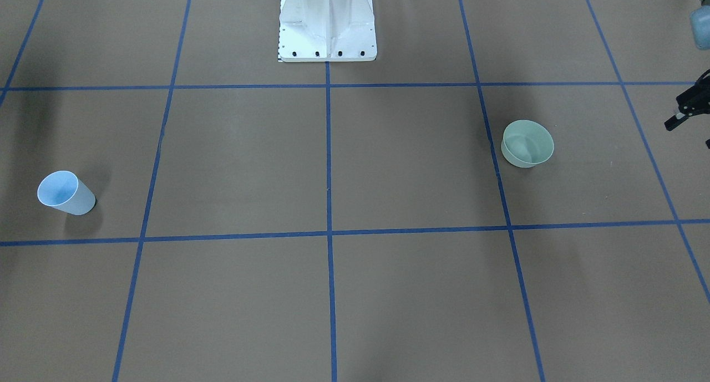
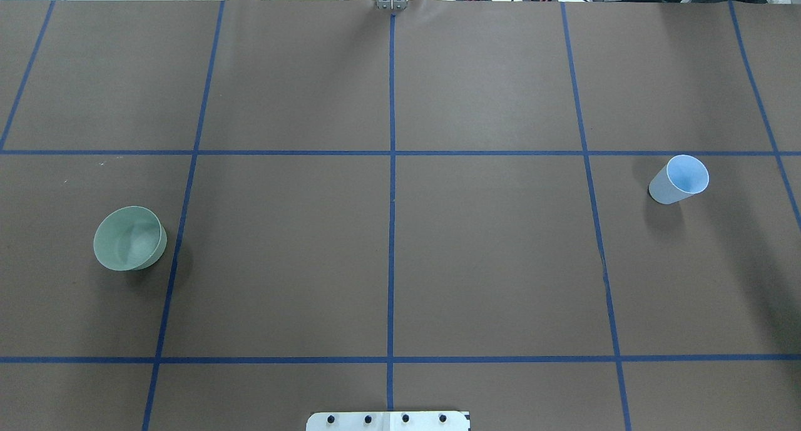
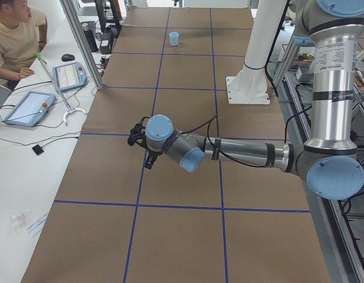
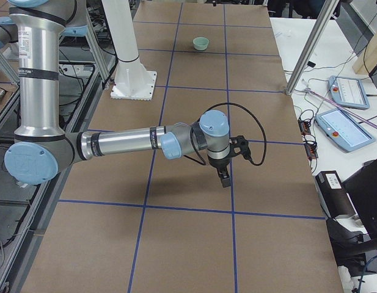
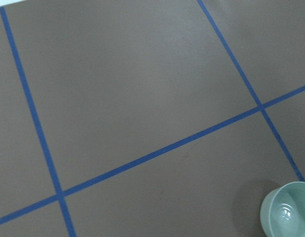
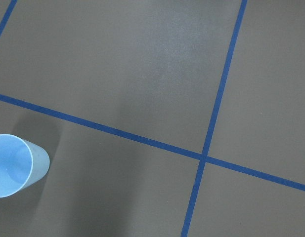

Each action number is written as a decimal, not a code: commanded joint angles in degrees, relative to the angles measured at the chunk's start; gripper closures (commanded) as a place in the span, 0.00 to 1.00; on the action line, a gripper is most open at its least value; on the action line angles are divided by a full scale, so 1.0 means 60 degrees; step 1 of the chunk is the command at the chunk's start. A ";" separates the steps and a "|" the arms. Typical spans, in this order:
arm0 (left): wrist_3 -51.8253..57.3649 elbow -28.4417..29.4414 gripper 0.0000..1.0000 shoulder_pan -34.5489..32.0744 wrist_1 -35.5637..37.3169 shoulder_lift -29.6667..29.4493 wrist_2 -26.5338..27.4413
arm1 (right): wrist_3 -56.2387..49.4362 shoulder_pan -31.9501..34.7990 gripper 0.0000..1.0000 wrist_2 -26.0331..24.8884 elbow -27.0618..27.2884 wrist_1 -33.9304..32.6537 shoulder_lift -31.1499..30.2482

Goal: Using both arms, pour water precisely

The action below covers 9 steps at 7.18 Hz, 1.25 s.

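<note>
Green bowl (image 1: pixel 527 143) near my left gripper (image 1: pixel 688 107), blue cup (image 2: pixel 679 179) near my right gripper (image 4: pixel 225 177).
Both grippers are open.

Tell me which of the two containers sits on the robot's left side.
The pale green bowl, low and wide, on the left of the overhead view. The light blue cup, taller and narrower, stands on the robot's right.

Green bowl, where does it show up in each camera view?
Front-facing: green bowl right of centre.
Overhead: bowl left of centre.
Exterior left: not visible.
Exterior right: bowl far, top centre.
Left wrist: bowl bottom right corner.
Right wrist: not in it.
Landmark: white pedestal, in all four exterior views.
</note>
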 commanded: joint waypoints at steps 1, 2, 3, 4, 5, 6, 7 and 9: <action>-0.3048 -0.0007 0.00 0.1914 -0.1886 0.0401 0.2136 | 0.0018 0.0000 0.01 0.0001 -0.0001 0.0003 -0.0048; -0.3564 -0.0007 0.00 0.2561 -0.1891 0.0417 0.2639 | 0.0018 0.0000 0.01 0.0001 -0.0001 0.0003 -0.0063; -0.4105 -0.0036 0.00 0.3191 -0.1934 0.0417 0.3094 | 0.0018 0.0000 0.01 0.0001 -0.0001 0.0003 -0.0106; -0.4720 -0.0036 0.00 0.3821 -0.2094 0.0417 0.3722 | 0.0018 0.0000 0.01 0.0001 -0.0001 0.0003 -0.0136; -0.4958 -0.0065 0.00 0.4219 -0.2168 0.0417 0.4018 | 0.0018 0.0000 0.01 0.0001 -0.0001 0.0003 -0.0136; -0.5004 -0.0065 0.00 0.4440 -0.2183 0.0417 0.4050 | 0.0018 0.0000 0.01 0.0001 -0.0001 0.0003 -0.0136; -0.5048 -0.0080 0.01 0.4747 -0.2184 0.0417 0.4413 | 0.0018 0.0000 0.01 0.0001 -0.0001 0.0003 -0.0136; -0.5078 -0.0065 0.39 0.5144 -0.2184 0.0417 0.4695 | 0.0018 0.0000 0.01 -0.0013 -0.0015 0.0003 -0.0136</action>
